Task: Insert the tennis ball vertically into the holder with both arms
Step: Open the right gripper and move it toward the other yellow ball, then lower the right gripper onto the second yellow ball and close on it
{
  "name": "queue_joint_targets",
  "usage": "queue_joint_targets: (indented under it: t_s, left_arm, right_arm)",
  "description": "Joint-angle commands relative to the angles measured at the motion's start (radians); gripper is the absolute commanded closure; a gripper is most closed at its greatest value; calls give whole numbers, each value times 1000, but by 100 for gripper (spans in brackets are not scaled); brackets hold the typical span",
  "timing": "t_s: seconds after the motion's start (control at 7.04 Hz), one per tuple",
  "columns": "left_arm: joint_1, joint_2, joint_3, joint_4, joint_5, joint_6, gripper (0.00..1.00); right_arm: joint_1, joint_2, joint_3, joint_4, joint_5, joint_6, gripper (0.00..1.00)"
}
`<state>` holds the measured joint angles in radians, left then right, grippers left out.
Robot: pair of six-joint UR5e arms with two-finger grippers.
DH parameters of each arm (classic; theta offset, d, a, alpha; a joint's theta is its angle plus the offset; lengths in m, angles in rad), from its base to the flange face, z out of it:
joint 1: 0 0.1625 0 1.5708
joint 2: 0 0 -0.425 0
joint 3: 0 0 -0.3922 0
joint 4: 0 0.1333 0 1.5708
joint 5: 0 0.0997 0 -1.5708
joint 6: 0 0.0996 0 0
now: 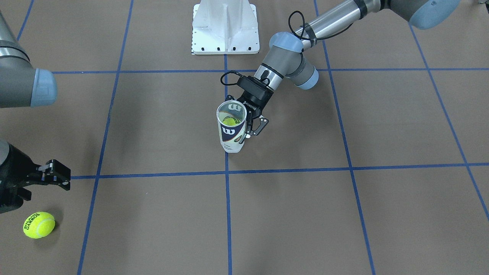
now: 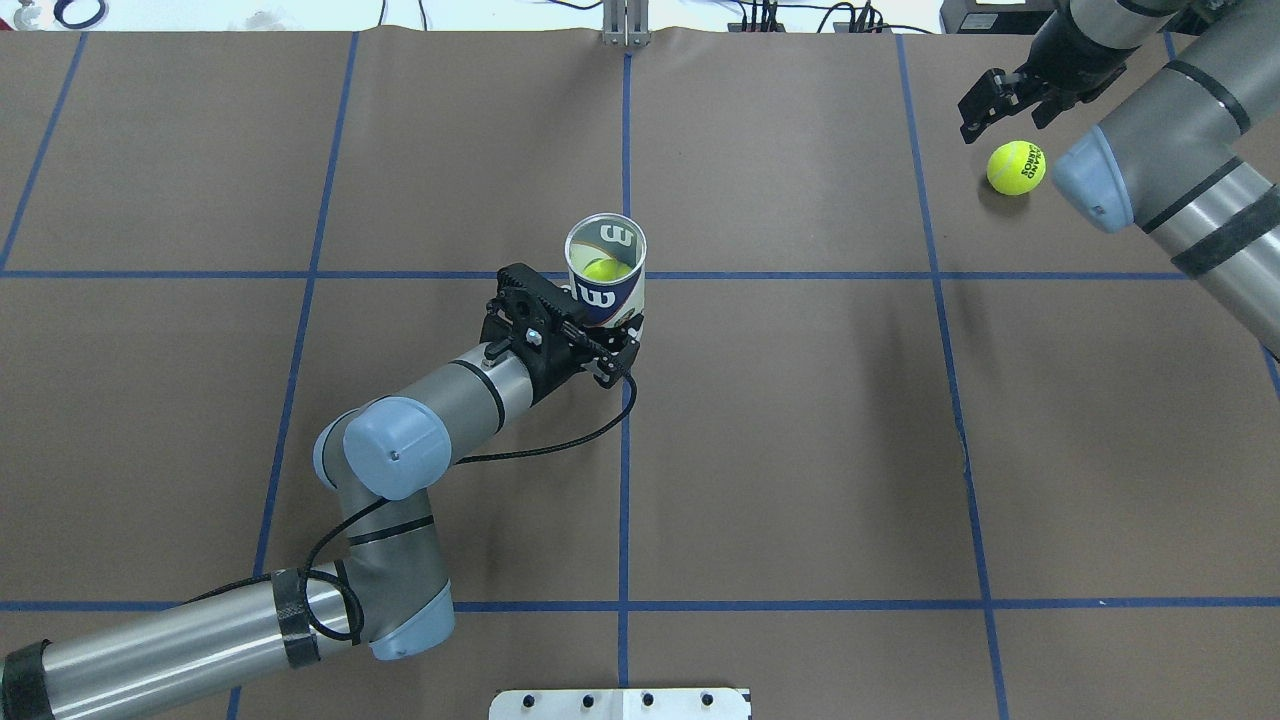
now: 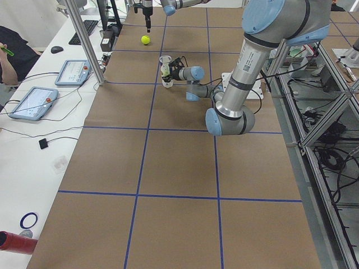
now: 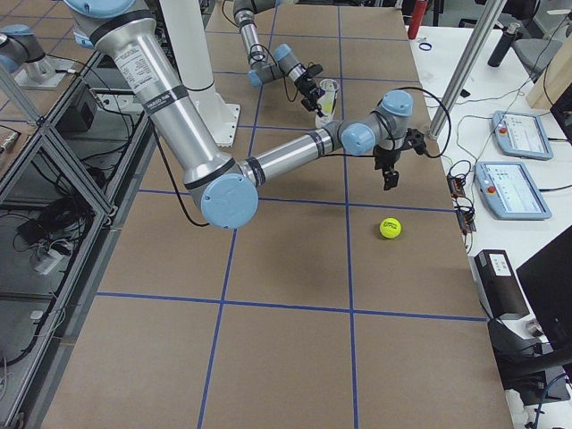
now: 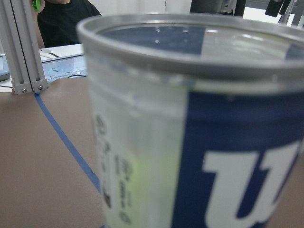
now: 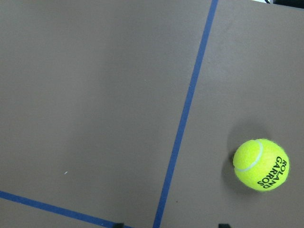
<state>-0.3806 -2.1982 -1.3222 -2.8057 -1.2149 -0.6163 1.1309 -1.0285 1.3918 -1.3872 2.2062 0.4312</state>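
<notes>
The holder (image 1: 230, 128), a clear can with a navy "W" label, stands upright at the table's middle; it also shows in the overhead view (image 2: 605, 275) and fills the left wrist view (image 5: 199, 128). One tennis ball (image 1: 230, 121) lies inside it. My left gripper (image 1: 247, 131) is shut on the holder, seen in the overhead view (image 2: 612, 338) too. A second tennis ball (image 1: 38, 225) lies on the table, also in the overhead (image 2: 1016, 167) and right wrist (image 6: 261, 165) views. My right gripper (image 1: 65, 178) is open and empty, a little above and beside it (image 2: 968, 118).
The white pedestal base (image 1: 225, 26) stands at the robot's side of the table. Blue tape lines grid the brown surface. Operator tablets (image 4: 518, 134) and an aluminium post (image 4: 469, 63) are beyond the far table edge.
</notes>
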Motion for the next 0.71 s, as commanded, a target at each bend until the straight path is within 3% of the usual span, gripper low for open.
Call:
queue_joint_targets:
  t_s: [0.0,0.57]
  left_arm:
    - [0,0,0,0,0,1,26]
    - [0,0,0,0,0,1,26]
  right_arm:
    - [6,-7,-178,205,-8,-11,0]
    - [10,10,-345,328,-51,-61,0]
